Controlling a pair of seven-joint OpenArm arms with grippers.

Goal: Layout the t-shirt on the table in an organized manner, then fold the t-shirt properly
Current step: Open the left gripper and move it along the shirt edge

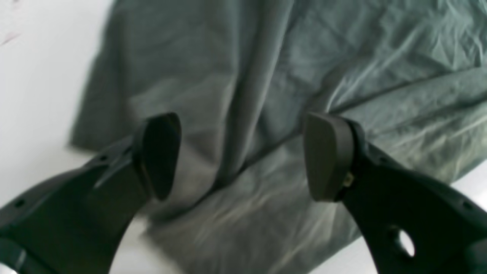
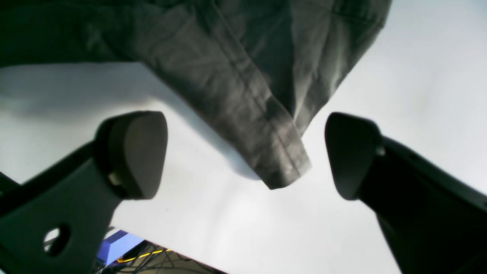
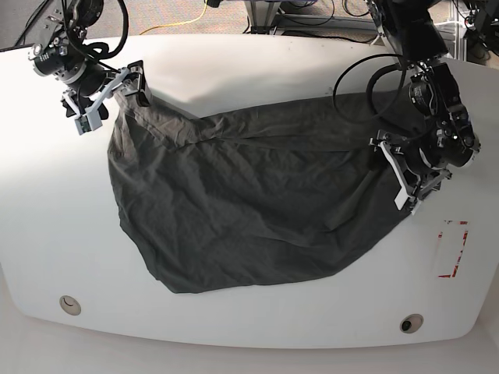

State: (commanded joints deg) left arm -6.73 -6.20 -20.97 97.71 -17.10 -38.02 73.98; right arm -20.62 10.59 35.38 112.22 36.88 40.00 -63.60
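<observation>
The dark grey t-shirt (image 3: 249, 202) lies spread and wrinkled across the middle of the white table (image 3: 234, 62). My right gripper (image 3: 117, 93) is at the shirt's far left corner. In the right wrist view this gripper (image 2: 243, 152) is open, and a hemmed corner of the shirt (image 2: 279, 167) points down between its fingers without being clamped. My left gripper (image 3: 394, 173) is over the shirt's right edge. In the left wrist view it (image 1: 243, 156) is open just above creased cloth (image 1: 266, 95), and a seam runs between the fingers.
A red dashed rectangle (image 3: 452, 249) is marked on the table right of the shirt. Two round grommet holes (image 3: 69, 304) (image 3: 411, 322) sit near the front edge. Cables and frames lie beyond the back edge. The table's edge (image 2: 159, 247) shows below my right gripper.
</observation>
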